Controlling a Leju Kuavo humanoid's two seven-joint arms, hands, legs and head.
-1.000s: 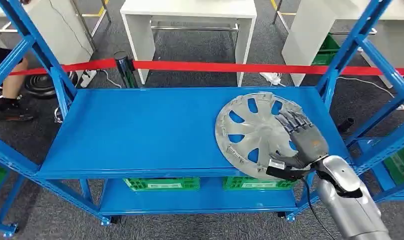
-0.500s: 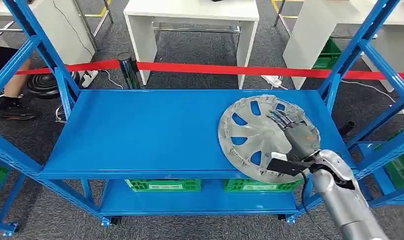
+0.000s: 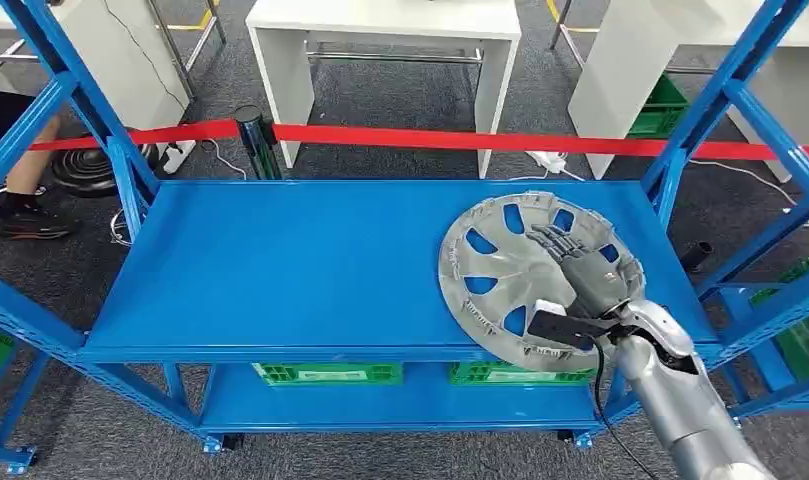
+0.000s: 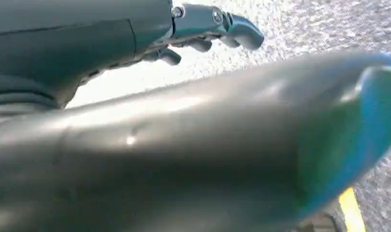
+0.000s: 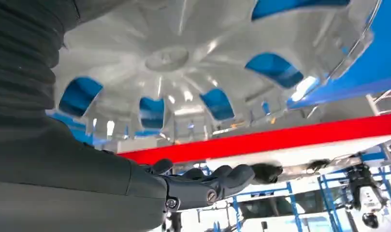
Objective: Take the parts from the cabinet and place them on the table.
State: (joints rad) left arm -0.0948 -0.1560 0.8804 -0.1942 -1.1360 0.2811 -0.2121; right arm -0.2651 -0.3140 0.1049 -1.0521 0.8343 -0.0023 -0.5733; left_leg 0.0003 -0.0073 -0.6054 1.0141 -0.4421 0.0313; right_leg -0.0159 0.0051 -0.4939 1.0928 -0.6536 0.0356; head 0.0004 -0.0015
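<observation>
A silver hubcap [image 3: 500, 270] lies flat on the right part of the blue cabinet shelf [image 3: 300, 260], its near rim jutting over the shelf's front edge. My right hand [image 3: 580, 285] lies over the hubcap's right half, fingers spread across the spokes and thumb by the near rim. In the right wrist view the hubcap [image 5: 183, 63] sits just beyond the straight dark fingers [image 5: 208, 188], with a gap between them. My left hand [image 4: 203, 29] hangs low over the grey floor with loosely bent fingers and holds nothing.
Blue cabinet uprights [image 3: 680, 140] stand on both sides. A red barrier tape [image 3: 480, 138] on a black post [image 3: 252, 135] runs behind the shelf. White tables [image 3: 380, 30] stand beyond. Green crates [image 3: 325, 372] sit on the lower shelf. A person's leg [image 3: 20, 170] is at far left.
My right hand has shifted slightly to the left. The hubcap now juts a little further over the shelf's front edge. The camera has shifted slightly.
</observation>
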